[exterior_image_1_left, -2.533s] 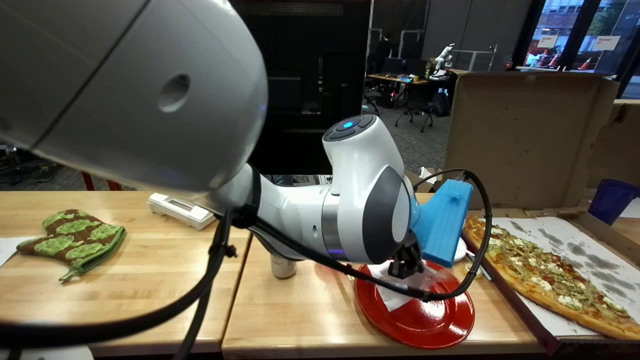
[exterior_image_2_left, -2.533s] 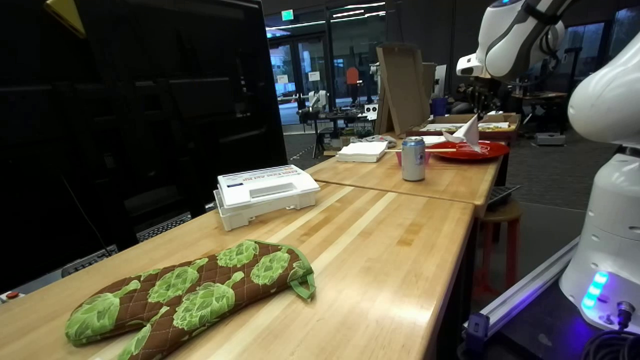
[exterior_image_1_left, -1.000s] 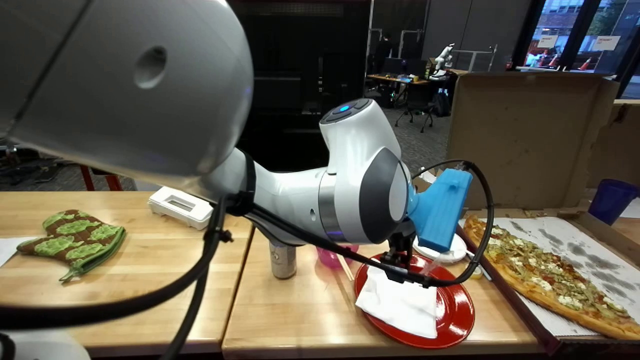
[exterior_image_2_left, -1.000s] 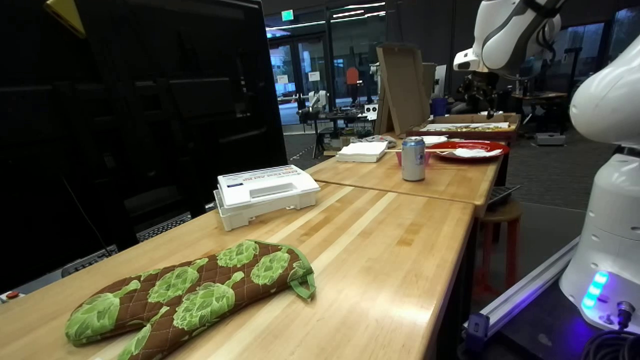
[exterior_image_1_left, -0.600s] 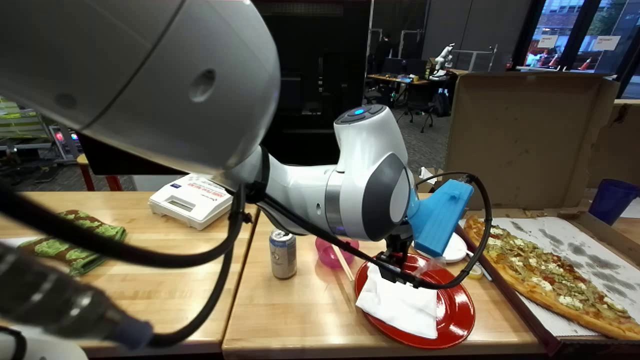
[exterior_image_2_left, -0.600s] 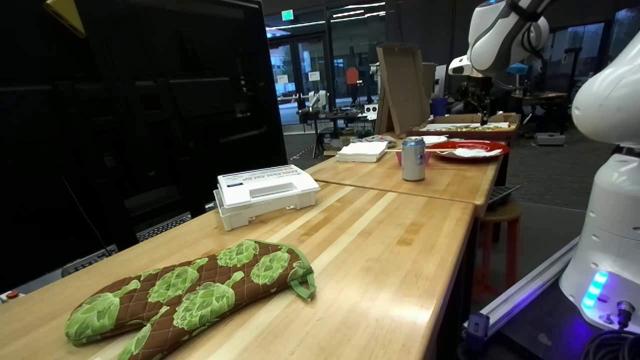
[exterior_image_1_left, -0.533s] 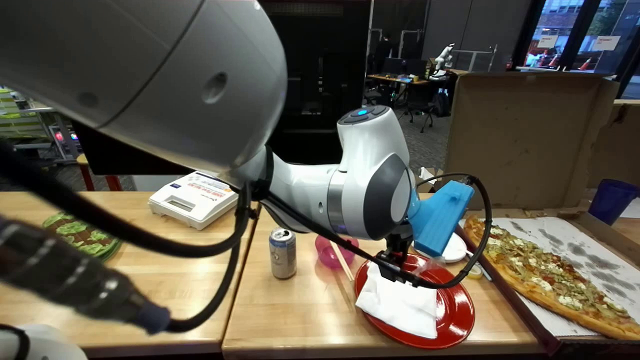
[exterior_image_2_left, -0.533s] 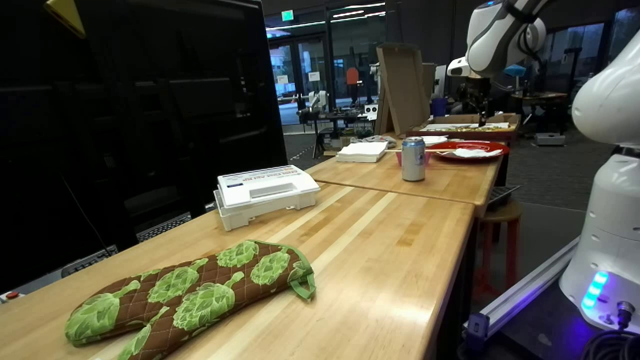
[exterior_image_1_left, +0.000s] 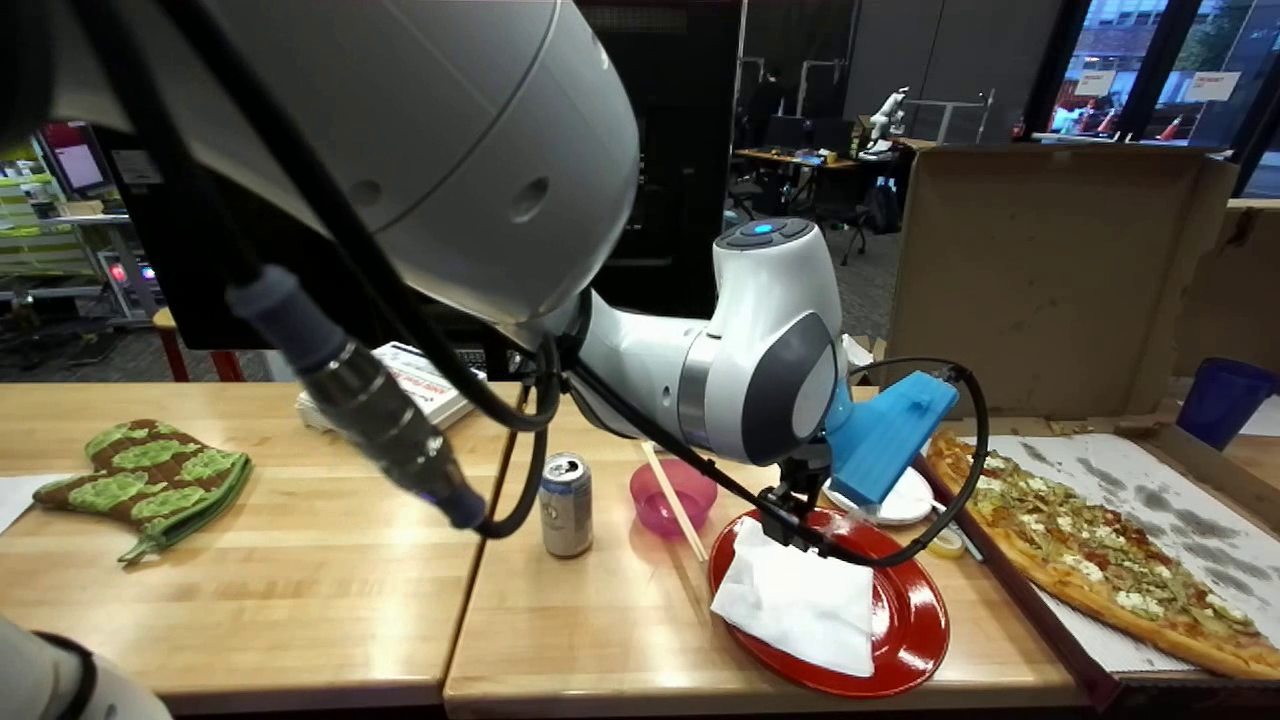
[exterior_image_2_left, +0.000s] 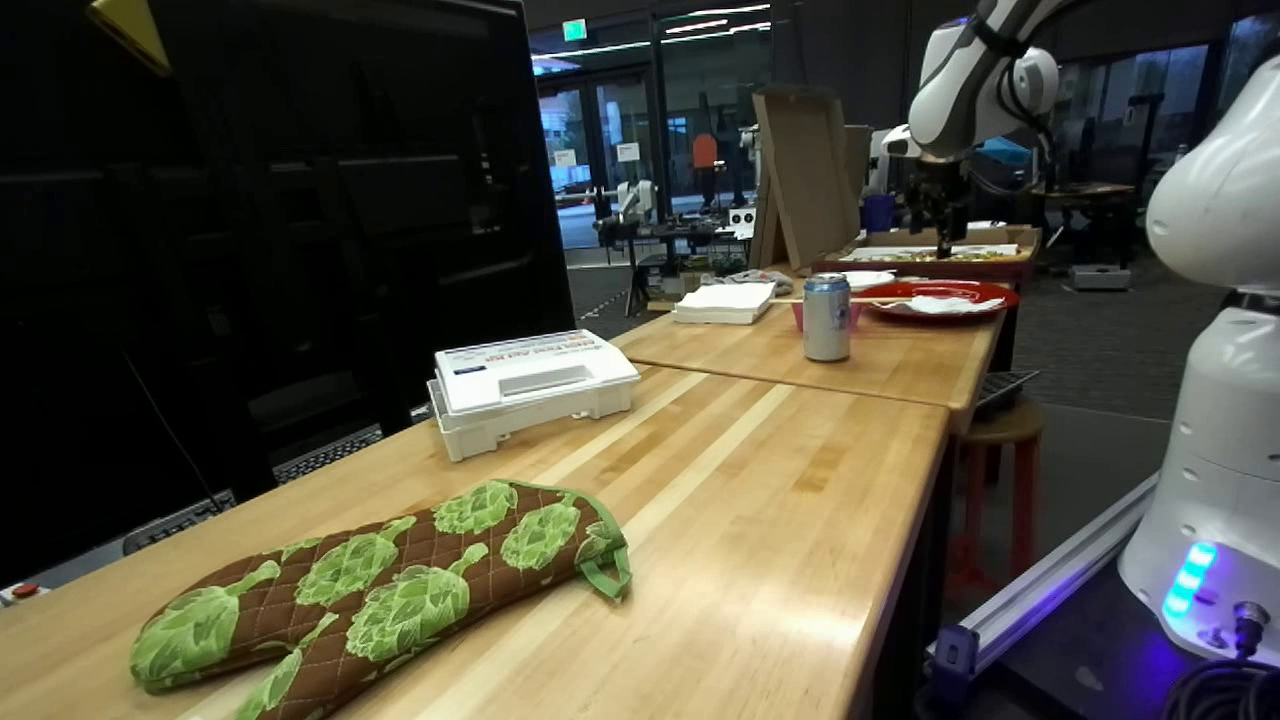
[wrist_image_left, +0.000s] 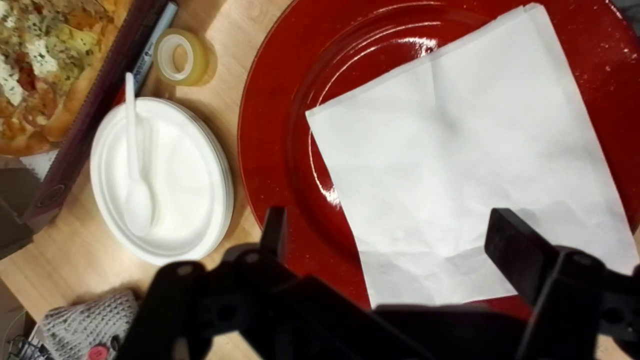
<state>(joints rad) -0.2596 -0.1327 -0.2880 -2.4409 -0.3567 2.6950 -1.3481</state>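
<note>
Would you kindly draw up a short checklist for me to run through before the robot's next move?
1. Gripper open, holding nothing: ok.
2. Gripper raised off the napkin: ok, a gap shows in an exterior view.
3. Napkin lying on the red plate: ok.
4. Chopsticks apart from the red plate: cannot tell, their ends lie right by its rim.
5. Can standing upright: ok.
6. Pizza box lid standing open: ok.

i count over the link: one red plate (wrist_image_left: 270, 125), one napkin (wrist_image_left: 460, 165) on it, one can (exterior_image_1_left: 567, 512), one pink bowl (exterior_image_1_left: 698, 505), one oven mitt (exterior_image_2_left: 400, 590), one first aid kit (exterior_image_2_left: 530, 392), one tape roll (wrist_image_left: 198, 62), one plastic spoon (wrist_image_left: 137, 207), one blue cup (exterior_image_1_left: 1226, 402), one open pizza box (exterior_image_1_left: 1045, 290). small white plates (wrist_image_left: 185, 195): stacked, number unclear.
</note>
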